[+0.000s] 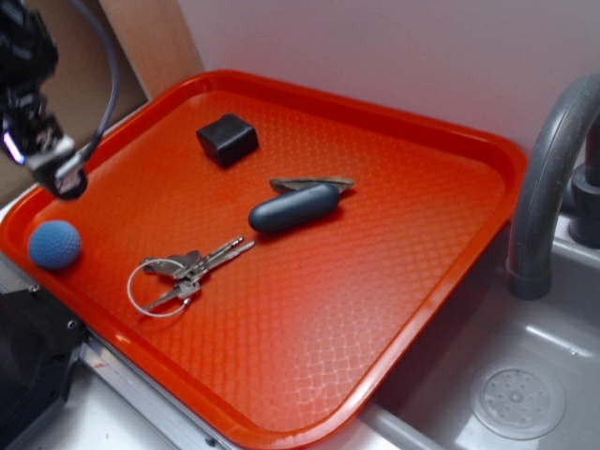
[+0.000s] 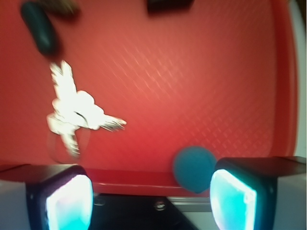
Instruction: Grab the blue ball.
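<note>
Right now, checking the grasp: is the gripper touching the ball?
Apart. The exterior view shows red tray between the gripper and the ball.

Glossy red plastic tray [image 1: 450, 244] with fine diamond texture, matt dimpled blue ball [image 1: 54, 245] just below the tool [image 1: 56, 173], shiny metal keys [image 1: 187, 267] on wire ring, smooth dark capsule [image 1: 293, 207], matt black block [image 1: 227, 139], grey plastic-looking faucet [image 1: 548, 178].
</note>
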`<state>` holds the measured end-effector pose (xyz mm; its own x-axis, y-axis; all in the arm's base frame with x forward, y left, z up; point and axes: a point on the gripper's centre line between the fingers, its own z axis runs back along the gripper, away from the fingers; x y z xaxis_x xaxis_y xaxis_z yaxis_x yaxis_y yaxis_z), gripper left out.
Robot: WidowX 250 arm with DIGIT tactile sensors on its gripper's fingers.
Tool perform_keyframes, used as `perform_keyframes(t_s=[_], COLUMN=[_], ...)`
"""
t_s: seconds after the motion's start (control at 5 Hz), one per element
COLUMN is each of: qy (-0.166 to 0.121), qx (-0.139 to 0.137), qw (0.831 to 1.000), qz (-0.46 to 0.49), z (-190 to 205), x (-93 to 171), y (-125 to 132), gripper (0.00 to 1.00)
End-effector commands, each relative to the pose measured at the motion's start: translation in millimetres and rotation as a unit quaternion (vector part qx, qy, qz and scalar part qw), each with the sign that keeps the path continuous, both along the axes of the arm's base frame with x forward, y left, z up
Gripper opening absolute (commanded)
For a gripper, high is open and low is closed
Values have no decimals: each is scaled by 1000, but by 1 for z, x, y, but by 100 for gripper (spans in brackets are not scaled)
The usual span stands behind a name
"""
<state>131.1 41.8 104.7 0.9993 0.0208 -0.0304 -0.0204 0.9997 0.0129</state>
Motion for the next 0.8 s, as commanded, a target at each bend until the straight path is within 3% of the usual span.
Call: perform_keyframes(t_s=[0.0, 0.2, 0.4, 0.6], qy=[47, 83, 80, 80], qx=[-9, -54, -2, 7], qw=[998, 994, 995, 995], qz=[-32, -47, -59, -63], z=[-49, -72, -74, -79], x=[-18, -21, -21, -20], y=[30, 19, 11, 9], gripper=[100, 100, 0, 0])
